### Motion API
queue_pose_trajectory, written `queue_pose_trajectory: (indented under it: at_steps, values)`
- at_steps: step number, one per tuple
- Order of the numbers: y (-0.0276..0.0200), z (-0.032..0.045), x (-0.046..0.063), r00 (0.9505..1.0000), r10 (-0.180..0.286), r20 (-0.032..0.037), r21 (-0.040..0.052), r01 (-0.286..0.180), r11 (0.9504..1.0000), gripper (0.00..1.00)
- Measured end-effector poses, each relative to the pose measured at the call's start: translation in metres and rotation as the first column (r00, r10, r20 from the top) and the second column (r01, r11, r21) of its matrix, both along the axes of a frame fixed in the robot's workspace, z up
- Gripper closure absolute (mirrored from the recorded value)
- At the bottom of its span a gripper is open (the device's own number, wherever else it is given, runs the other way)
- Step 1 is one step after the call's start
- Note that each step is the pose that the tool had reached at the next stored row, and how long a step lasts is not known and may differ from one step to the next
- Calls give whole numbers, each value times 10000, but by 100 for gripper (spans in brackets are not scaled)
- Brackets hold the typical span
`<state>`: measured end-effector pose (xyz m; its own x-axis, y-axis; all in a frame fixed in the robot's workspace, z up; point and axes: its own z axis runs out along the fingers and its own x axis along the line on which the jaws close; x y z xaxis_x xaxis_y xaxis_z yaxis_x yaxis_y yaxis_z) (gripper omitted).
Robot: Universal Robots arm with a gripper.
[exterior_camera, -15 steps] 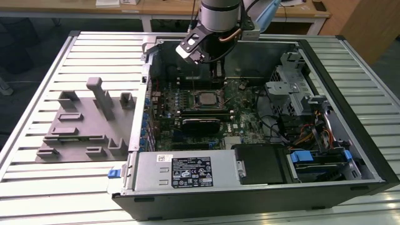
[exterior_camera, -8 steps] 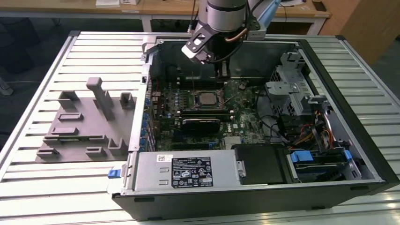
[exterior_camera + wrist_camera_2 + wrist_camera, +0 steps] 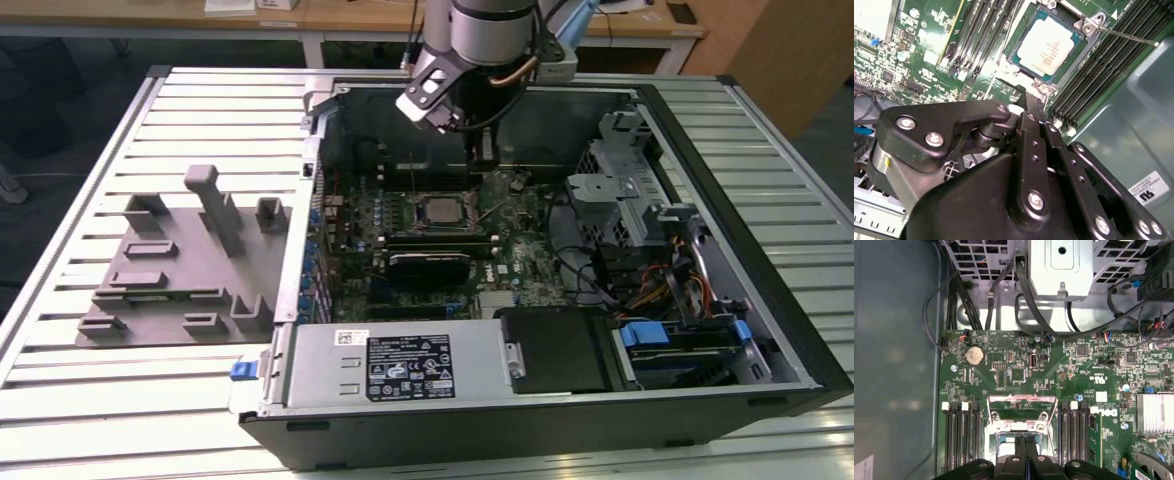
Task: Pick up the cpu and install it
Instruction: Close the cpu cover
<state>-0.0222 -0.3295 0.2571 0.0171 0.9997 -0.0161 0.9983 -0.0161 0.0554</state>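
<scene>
The computer case (image 3: 534,430) lay on its side on the slatted table (image 3: 80,400), open face up, giving the arm vertical access to the motherboard (image 3: 1019,370). The case held the motherboard on its floor, a boxed power supply (image 3: 400,365) along the near wall, and a metal drive cage (image 3: 621,190) with loose cabling toward the exterior view's right.

The cpu (image 3: 1046,45) sat flat in the socket (image 3: 1089,25), silver top upward, square with the metal frame around it. Judged from this, the chip was already placed. A thin metal lever (image 3: 1126,36) stood out beside the socket, over the memory slots (image 3: 1104,70).

The gripper (image 3: 1034,100) hung just beside the socket, apart from the chip. Its fingers were pressed together with nothing between them.

Black memory slots sat on the board just beside the socket. A grey tray (image 3: 134,300) with posts and recessed pockets rested on the table at the exterior view's left, well apart from the gripper.
</scene>
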Motion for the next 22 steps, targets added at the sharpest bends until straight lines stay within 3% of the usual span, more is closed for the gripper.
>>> queue_pose_trajectory:
  at_steps: [5, 22]
  values:
    - [0, 15, 50, 10000, 1, -5, 1, -1, 10000, 89]
    - [0, 15, 509, 10000, 0, -15, 1, 0, 10000, 89]
